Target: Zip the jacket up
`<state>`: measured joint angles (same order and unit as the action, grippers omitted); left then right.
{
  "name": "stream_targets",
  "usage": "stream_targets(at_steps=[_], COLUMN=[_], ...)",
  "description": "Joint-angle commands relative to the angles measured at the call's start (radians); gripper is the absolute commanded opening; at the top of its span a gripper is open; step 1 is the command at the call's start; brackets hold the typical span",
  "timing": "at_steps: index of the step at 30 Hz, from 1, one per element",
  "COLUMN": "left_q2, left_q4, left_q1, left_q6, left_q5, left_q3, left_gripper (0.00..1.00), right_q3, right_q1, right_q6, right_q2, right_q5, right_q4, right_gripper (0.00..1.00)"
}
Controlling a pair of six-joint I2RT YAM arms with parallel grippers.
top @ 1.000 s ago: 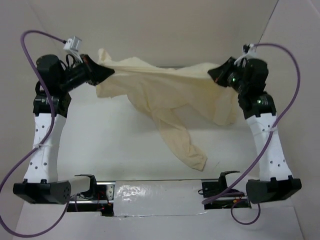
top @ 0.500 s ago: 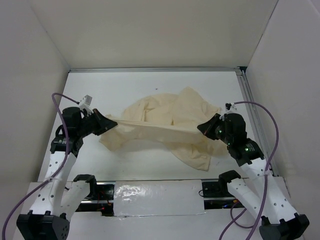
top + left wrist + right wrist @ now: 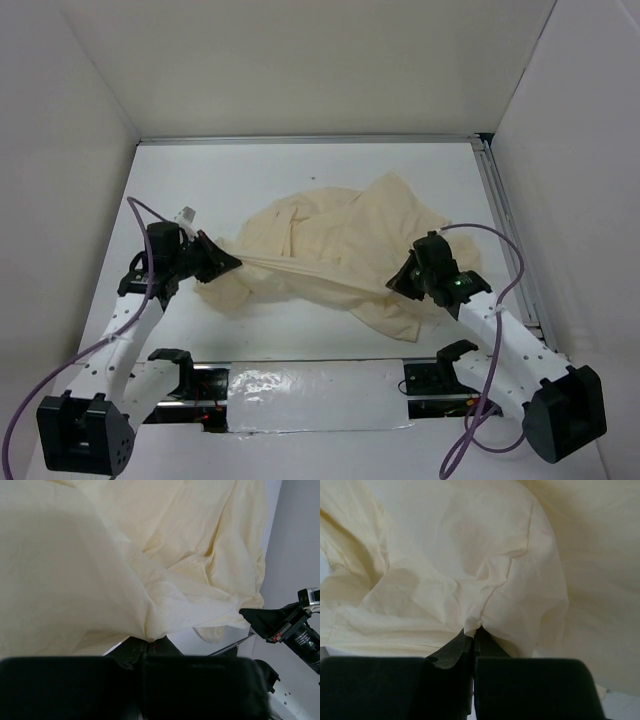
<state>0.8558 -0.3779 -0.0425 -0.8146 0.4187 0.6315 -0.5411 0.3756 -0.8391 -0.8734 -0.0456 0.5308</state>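
**A:** Item one, and where does it lie?

**B:** One jacket [image 3: 340, 245], pale cream, crumpled in the middle of the top view on the white table [image 3: 260, 170]. The bulk is heaped centre to centre-right. A taut band of cloth runs from left of centre down to lower right of centre.

**A:** Item two?

**B:** The left gripper [image 3: 232, 263], left of centre in the top view. Its fingers are closed on the left end of that band. In its wrist view the cloth draws to a point between the dark fingers at bottom centre.

**A:** Item three?

**B:** The right gripper [image 3: 392, 285], right of centre and a little lower. It is pinched tight on the jacket at the band's other end. In its wrist view the fabric gathers into the closed tips at bottom centre.

**A:** Any fastening?

**B:** A short run of zipper teeth [image 3: 177, 561], upper centre of the left wrist view, lying among the folds.
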Motion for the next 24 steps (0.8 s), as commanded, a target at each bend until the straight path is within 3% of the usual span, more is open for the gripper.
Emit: stream_targets(at_steps=[1,3,4,6,7,9,10,11,12,13,14,16,17,18,19,20,22,24], left_q2=[0.067,0.118,0.191,0.28,0.373,0.477,0.587,0.648,0.758,0.811,0.88,1.037,1.07,1.06,1.039,0.99,0.956,0.931], left_q4=[0.109,0.167,0.183,0.214,0.223,0.226,0.202,0.186,0.182,0.154,0.127,0.087,0.129,0.195,0.327,0.368,0.476,0.435], left_q1=[0.003,0.006,0.007,0.007,0.009,0.013,0.021,0.03,0.039,0.091,0.111,0.156,0.164,0.17,0.184,0.191,0.204,0.214], left_q6=[-0.014,-0.003,-0.001,0.037,0.055,0.113,0.129,0.158,0.16,0.149,0.111,0.063,0.011,-0.024,-0.078,-0.092,-0.078,-0.043], left_q5=[-0.047,-0.058,-0.058,-0.043,-0.012,0.026,0.058,0.095,0.13,0.178,0.301,0.397,0.501,0.528,0.538,0.557,0.551,0.509], left_q3=[0.017,0.074,0.109,0.294,0.368,0.644,0.748,0.975,1.09,1.211,1.484,1.745,1.887,1.899,1.849,1.825,1.78,1.792], left_gripper=[0.0,0.0,0.0,0.0,0.0,0.0,0.0,0.0,0.0,0.0,0.0,0.0,0.0,0.0,0.0,0.0,0.0,0.0], right_q3=[-0.043,-0.124,-0.254,-0.42,-0.612,-0.828,-1.084,-1.244,-1.407,-1.813,-2.05,-2.395,-2.355,-2.086,-1.929,-1.711,-1.735,-1.882], right_q1=[-0.004,-0.033,-0.046,-0.076,-0.114,-0.15,-0.193,-0.207,-0.222,-0.253,-0.263,-0.27,-0.273,-0.27,-0.279,-0.285,-0.288,-0.291], right_q6=[-0.026,0.015,0.027,0.092,0.107,0.2,0.219,0.25,0.289,0.343,0.383,0.443,0.449,0.446,0.439,0.43,0.422,0.451], right_q2=[-0.053,-0.107,-0.143,-0.27,-0.365,-0.464,-0.577,-0.635,-0.706,-0.868,-0.95,-1.047,-1.009,-0.857,-0.767,-0.695,-0.648,-0.706], right_q5=[0.165,0.244,0.286,0.341,0.407,0.421,0.432,0.437,0.431,0.422,0.368,0.345,0.326,0.325,0.291,0.204,0.184,0.127], right_q4=[-0.052,-0.031,-0.011,0.052,0.089,0.095,0.122,0.136,0.152,0.205,0.218,0.084,-0.007,-0.113,-0.376,-0.5,-0.542,-0.452], right_gripper=[0.0,0.0,0.0,0.0,0.0,0.0,0.0,0.0,0.0,0.0,0.0,0.0,0.0,0.0,0.0,0.0,0.0,0.0])
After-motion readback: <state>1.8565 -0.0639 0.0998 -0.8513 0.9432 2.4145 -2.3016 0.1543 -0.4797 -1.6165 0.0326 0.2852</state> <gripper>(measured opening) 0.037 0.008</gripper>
